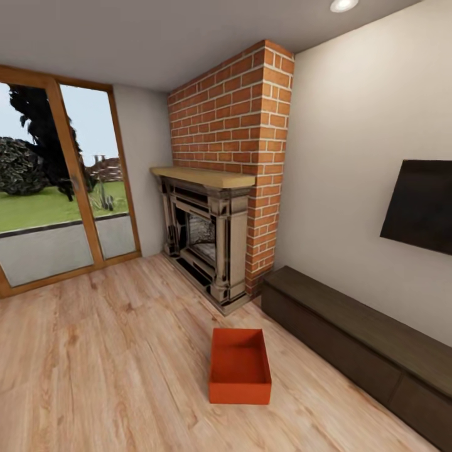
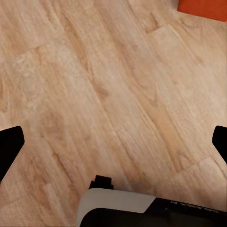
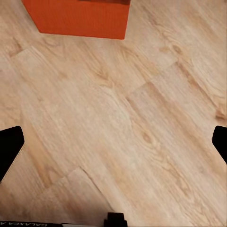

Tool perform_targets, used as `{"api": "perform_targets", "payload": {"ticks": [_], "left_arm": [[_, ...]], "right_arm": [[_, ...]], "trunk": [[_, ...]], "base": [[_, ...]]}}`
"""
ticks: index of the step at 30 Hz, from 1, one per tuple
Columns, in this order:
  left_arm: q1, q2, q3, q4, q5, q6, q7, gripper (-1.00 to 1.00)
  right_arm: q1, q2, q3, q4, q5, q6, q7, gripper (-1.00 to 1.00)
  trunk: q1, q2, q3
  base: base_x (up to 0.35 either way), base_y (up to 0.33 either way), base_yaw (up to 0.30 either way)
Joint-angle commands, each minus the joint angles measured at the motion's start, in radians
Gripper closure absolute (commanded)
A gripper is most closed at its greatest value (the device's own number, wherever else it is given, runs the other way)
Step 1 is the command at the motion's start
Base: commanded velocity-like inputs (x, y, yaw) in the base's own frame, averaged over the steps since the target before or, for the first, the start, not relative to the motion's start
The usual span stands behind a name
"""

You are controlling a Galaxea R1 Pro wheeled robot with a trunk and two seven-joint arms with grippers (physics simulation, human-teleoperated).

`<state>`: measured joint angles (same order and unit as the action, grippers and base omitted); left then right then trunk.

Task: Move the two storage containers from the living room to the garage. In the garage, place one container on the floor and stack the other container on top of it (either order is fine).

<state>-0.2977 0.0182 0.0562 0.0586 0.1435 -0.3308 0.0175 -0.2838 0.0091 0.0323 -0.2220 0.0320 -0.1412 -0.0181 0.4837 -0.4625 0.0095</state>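
A: nearest to us, both wrist cams look down on bare wood plank floor (image 2: 104,94); left gripper (image 2: 113,142) has its fingertips at opposite edges of its view, so spread wide, nothing between them; right gripper (image 3: 113,142) reads the same, wide apart and empty.

B: agreed; both arms look held low, grippers pointing down at the floor; we can't see the arms from the head cam, so we can't tell elbow pose.

A: next out, the storage container (image 1: 239,367); orange-red open-top bin sitting flat on the planks, upright, empty as far as we can see; near the long dark cabinet (image 1: 358,339) but not touching it; the right wrist cam catches its near wall (image 3: 80,19), the left only a corner (image 2: 203,7).

B: handling guess: thin plain walls, so light but flexy; rigid enough to lift by the rim; we'd pinch opposite long walls at mid-length, one gripper each, to stop it racking; smooth sides may slip under a one-sided grab.

A: beyond it, the brick fireplace (image 1: 232,176), the TV (image 1: 420,204) on the wall, the glass door (image 1: 56,182) farthest off.
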Motion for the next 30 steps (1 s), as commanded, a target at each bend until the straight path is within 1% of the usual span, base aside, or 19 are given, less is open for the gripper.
{"api": "perform_targets", "payload": {"ticks": [1,30], "left_arm": [[-0.001,0.000,0.005,0.004,0.001,-0.007,-0.001,-1.00],[-0.001,0.000,0.005,0.004,0.001,-0.007,-0.001,-1.00]], "right_arm": [[-0.001,0.000,0.003,0.001,0.003,-0.003,-0.002,-1.00],[-0.001,0.000,0.003,0.001,0.003,-0.003,-0.002,-1.00]], "trunk": [[0.001,0.000,0.000],[0.001,0.000,0.000]], "base": [[0.306,0.042,0.000],[0.306,0.002,0.000]]}}
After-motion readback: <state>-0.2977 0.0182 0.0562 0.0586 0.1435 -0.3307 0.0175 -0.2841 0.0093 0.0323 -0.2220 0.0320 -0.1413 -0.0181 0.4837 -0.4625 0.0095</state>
